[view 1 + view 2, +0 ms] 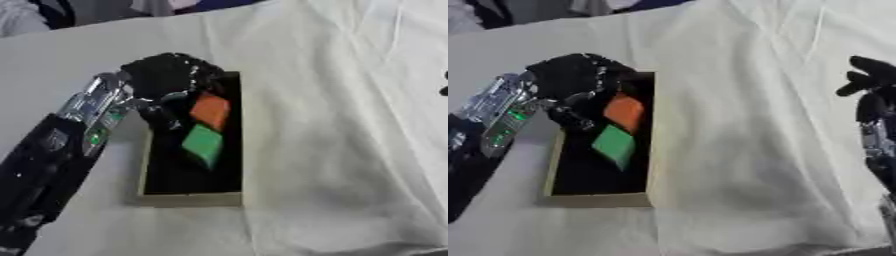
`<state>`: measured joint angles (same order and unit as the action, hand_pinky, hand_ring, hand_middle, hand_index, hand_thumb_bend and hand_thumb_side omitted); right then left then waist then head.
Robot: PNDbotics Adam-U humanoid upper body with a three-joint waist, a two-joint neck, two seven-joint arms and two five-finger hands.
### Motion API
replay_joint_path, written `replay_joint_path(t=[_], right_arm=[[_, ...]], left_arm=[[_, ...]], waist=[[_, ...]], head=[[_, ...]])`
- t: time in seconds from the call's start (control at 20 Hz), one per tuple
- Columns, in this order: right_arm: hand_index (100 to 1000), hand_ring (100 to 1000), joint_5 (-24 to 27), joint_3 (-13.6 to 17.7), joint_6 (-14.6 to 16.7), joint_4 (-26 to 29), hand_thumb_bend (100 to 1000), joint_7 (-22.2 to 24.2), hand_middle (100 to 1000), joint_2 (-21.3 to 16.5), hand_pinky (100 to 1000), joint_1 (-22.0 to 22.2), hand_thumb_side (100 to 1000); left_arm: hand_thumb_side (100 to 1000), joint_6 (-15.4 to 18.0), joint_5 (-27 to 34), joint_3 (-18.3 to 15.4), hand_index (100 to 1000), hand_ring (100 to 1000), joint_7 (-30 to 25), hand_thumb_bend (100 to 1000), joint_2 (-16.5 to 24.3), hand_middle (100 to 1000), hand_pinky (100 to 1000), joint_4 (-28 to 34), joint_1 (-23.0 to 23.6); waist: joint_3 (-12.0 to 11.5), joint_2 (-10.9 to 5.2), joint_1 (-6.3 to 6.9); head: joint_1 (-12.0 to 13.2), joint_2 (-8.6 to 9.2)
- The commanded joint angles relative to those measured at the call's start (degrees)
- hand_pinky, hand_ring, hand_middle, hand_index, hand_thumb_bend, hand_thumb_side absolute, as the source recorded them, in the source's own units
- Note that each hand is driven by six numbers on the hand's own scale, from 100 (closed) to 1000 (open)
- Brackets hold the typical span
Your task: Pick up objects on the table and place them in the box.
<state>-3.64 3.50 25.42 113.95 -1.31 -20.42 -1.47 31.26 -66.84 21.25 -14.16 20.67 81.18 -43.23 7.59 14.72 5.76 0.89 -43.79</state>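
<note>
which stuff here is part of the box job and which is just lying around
Part of the job:
- box, pale rim, dark inside
- orange piece in the box
- green piece in the box
- left hand over the box's far end

Just there:
- white cloth under it all
- right hand, idle at the right edge

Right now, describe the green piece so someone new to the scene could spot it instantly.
Find the shallow wooden box with a dark inside, lying on the white cloth near the robot's left hand. Two chunky coloured pieces lie inside it. The green piece is the one nearer the robot, just below the orange piece, which lies closer to the hand's fingers.
</note>
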Motion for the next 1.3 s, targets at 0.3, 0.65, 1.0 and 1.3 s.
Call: replay_joint_path(t=[0.3, 0.65, 1.0, 1.3], right_arm=[[851, 901, -0.3, 0.6, 0.7, 0.6, 100, -0.7, 539, -0.5, 864, -0.1, 676], [849, 896, -0.1, 1.2, 1.6, 0.6, 100, -2.0, 543, -1.0, 861, -0.1, 675], [848, 894, 0.1, 1.7, 2.3, 0.6, 100, -3.0, 545, -1.4, 859, -0.2, 674], [847, 892, 0.4, 2.2, 3.2, 0.6, 100, -3.8, 549, -1.7, 857, -0.3, 673]], left_arm=[[245, -3.8, 3.3, -3.1, 949, 899, 3.2, 399, 0.7, 909, 782, 6.1, 1.1], [683, -8.9, 29.0, -10.2, 978, 811, 5.5, 100, 1.5, 813, 694, 16.0, 5.1], [669, -13.2, 50.9, -15.6, 978, 770, 3.1, 100, 3.0, 770, 655, 22.0, 8.4], [650, -15.8, 64.8, -21.4, 977, 750, 8.5, 100, 3.4, 748, 652, 27.4, 13.5]], waist=[[0.0, -0.71, -0.83], [-0.9, -1.02, -1.05], [-1.1, -1.19, -1.17], [-1.8, -1.17, -1.62]], head=[[-0.8, -0.24], [-2.4, 0.19], [-3.3, 0.5], [-2.3, 0.01]])
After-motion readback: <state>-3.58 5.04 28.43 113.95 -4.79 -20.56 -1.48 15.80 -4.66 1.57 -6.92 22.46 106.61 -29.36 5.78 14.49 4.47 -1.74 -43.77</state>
